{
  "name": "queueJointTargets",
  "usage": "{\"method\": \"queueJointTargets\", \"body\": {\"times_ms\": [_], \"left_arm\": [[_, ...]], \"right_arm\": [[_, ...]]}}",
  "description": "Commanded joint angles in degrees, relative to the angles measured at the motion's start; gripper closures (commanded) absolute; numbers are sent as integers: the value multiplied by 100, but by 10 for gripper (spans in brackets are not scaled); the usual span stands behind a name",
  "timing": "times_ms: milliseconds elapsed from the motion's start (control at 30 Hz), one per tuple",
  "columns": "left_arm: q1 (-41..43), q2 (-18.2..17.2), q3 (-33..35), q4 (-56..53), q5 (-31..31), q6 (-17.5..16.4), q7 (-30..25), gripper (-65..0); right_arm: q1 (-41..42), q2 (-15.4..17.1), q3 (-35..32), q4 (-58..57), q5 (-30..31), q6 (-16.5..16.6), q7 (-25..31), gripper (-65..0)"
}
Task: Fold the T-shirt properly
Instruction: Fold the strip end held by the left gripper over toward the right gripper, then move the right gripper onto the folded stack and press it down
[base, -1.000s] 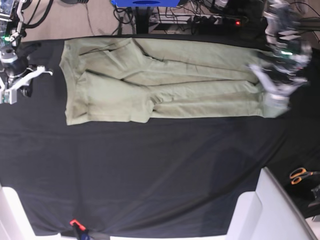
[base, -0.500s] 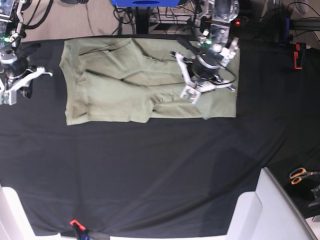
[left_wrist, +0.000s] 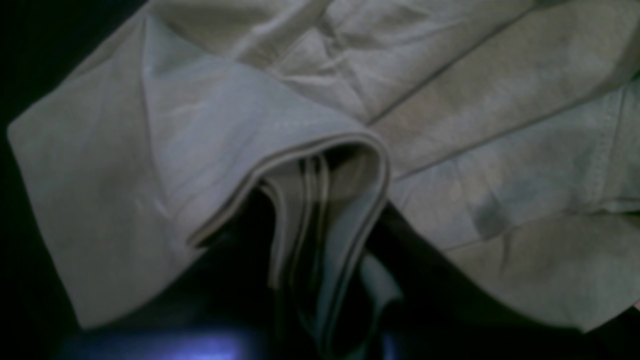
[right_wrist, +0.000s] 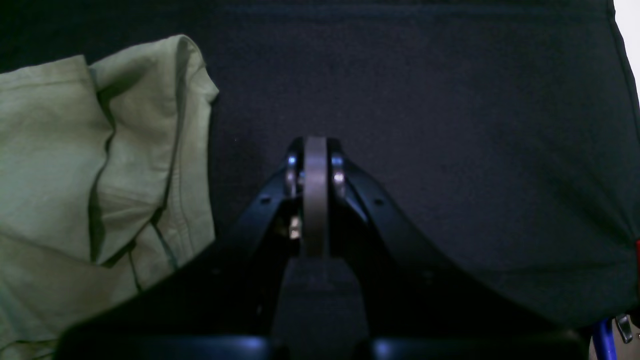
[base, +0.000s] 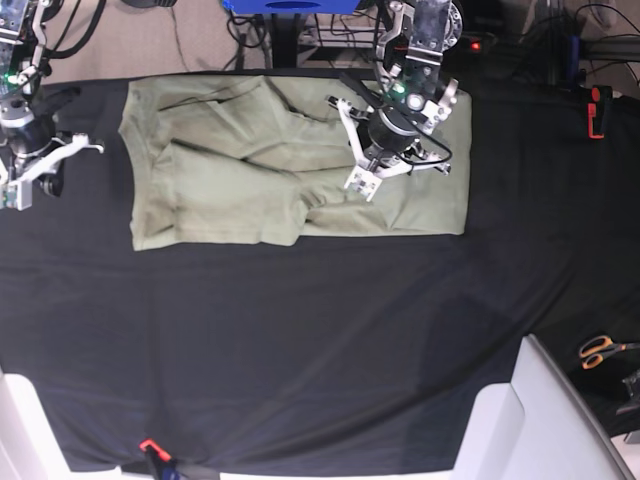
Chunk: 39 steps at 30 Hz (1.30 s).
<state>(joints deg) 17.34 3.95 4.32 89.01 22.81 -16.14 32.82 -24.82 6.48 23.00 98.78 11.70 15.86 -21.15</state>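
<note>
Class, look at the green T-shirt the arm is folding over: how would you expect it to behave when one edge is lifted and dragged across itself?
The T-shirt will probably hang limp: in the left wrist view its lifted edge droops in soft layers. It seems light, since one left gripper carried the whole end. Its creases suggest it will likely bunch, not slide flat.

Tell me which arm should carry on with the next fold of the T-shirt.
The left. Its gripper sits over the T-shirt, with bunched hem layers right by it in the left wrist view. The right gripper hovers over the black cloth beside the shirt, jaws shut and empty.
</note>
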Motion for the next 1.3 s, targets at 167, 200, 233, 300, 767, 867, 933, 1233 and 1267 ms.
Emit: {"method": "queueJointTargets", "body": {"times_ms": [167, 200, 233, 300, 767, 867, 933, 1233, 1267], "left_arm": [[-68, -346, 1058, 132, -17, 1, 485, -449], [-112, -452, 1322, 149, -17, 1, 582, -522], [-139, -531, 1542, 149, -17, 10, 652, -574], [-174, -663, 1946, 149, 36, 10, 714, -650], [143, -944, 2676, 1609, 1486, 10, 705, -650], [415, -1014, 2184, 2206, 1477, 10, 705, -650], [538, -988, 1797, 2268, 1477, 10, 705, -520], [855, -1129, -278, 2171, -1265, 10, 626, 0], [925, -1208, -542, 2162, -1766, 10, 503, 0]], "right_arm": [[-2, 68, 42, 113, 30, 1, 132, -9], [-2, 68, 42, 113, 30, 1, 132, -11], [-2, 68, 42, 113, 30, 1, 132, -11], [-2, 68, 42, 113, 30, 1, 132, -11], [7, 68, 25, 113, 30, 1, 132, -11], [-2, 68, -10, 122, 30, 1, 132, -11], [-37, 51, -28, 131, 30, 1, 115, -11], [-890, 68, -2182, 1511, 38, 10, -835, -14], [-890, 77, -2472, 1511, 38, 10, -905, -14]]}}
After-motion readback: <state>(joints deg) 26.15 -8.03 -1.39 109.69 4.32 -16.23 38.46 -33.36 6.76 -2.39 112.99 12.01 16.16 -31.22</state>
